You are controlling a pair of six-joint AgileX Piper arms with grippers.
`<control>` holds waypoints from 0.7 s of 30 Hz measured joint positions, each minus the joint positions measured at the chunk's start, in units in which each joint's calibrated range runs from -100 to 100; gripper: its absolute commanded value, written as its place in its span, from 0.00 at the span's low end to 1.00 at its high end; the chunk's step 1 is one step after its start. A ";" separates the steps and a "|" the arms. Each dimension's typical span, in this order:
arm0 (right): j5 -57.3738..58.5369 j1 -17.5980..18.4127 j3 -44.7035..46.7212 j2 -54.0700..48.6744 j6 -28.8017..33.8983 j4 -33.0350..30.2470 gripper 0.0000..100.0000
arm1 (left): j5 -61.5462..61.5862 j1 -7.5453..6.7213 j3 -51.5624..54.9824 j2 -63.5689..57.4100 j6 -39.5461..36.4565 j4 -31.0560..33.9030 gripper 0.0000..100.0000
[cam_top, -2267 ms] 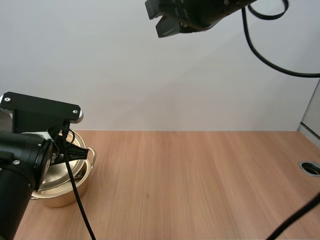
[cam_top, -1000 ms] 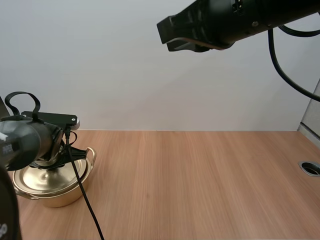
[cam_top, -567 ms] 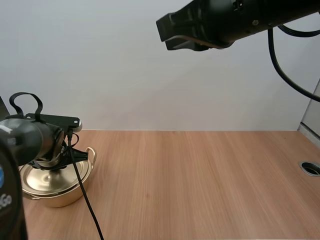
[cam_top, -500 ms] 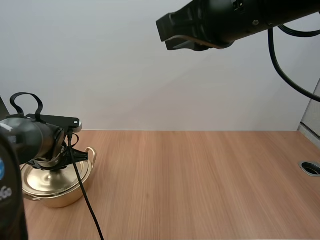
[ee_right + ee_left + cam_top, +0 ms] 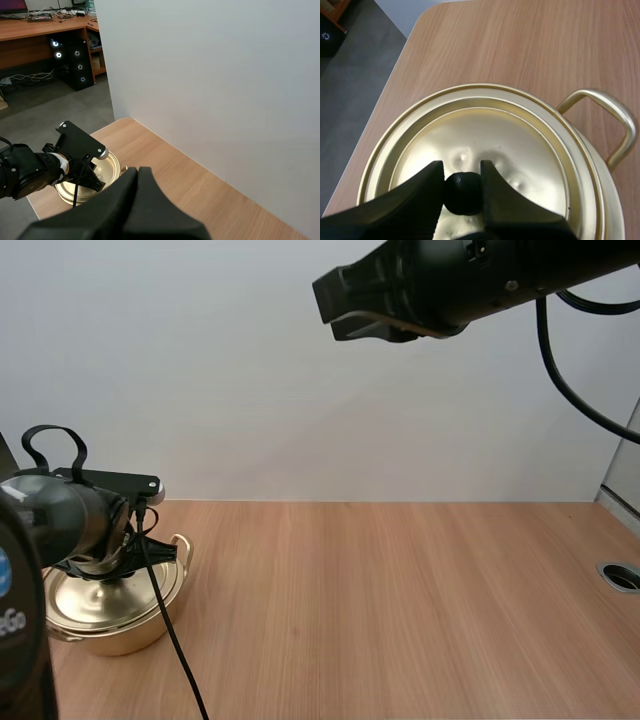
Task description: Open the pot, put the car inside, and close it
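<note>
On the high view the wooden table [image 5: 400,600] is bare except for a round cable hole [image 5: 622,577] at its right edge, well apart from the gold pot [image 5: 125,628], which stands upright at the near left corner with nothing between it and the open tabletop. Its lid [image 5: 80,596] sits level on the rim, and a loop handle [image 5: 181,549] sticks out toward the table's middle. The left arm [image 5: 55,525] bends down over the lid, while the right arm [image 5: 480,275] reaches across high above the table, its right gripper [image 5: 350,312] pointing left, far from the pot. In the left wrist view the left gripper [image 5: 462,170] comes down at a slant on the lid's centre, its two fingers [image 5: 427,187] clamped on the black knob [image 5: 463,194], one on each side. In the right wrist view the right gripper's fingers lie together as one dark wedge, looking down from afar at the pot and left arm.
</note>
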 measured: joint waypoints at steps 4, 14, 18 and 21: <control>0.00 0.00 0.00 0.00 0.00 0.00 0.00 | 0.00 0.00 0.00 0.00 1.46 1.77 0.65; 0.00 0.00 0.00 0.00 0.00 0.00 0.00 | 3.47 0.00 -4.82 -3.41 2.14 3.05 1.00; 0.00 0.00 0.00 0.00 0.00 0.00 0.00 | 5.85 0.00 -7.91 -5.90 2.14 3.05 1.00; 0.00 0.00 0.00 0.00 0.00 0.00 0.00 | 6.94 0.00 -8.55 -6.36 2.24 3.05 1.00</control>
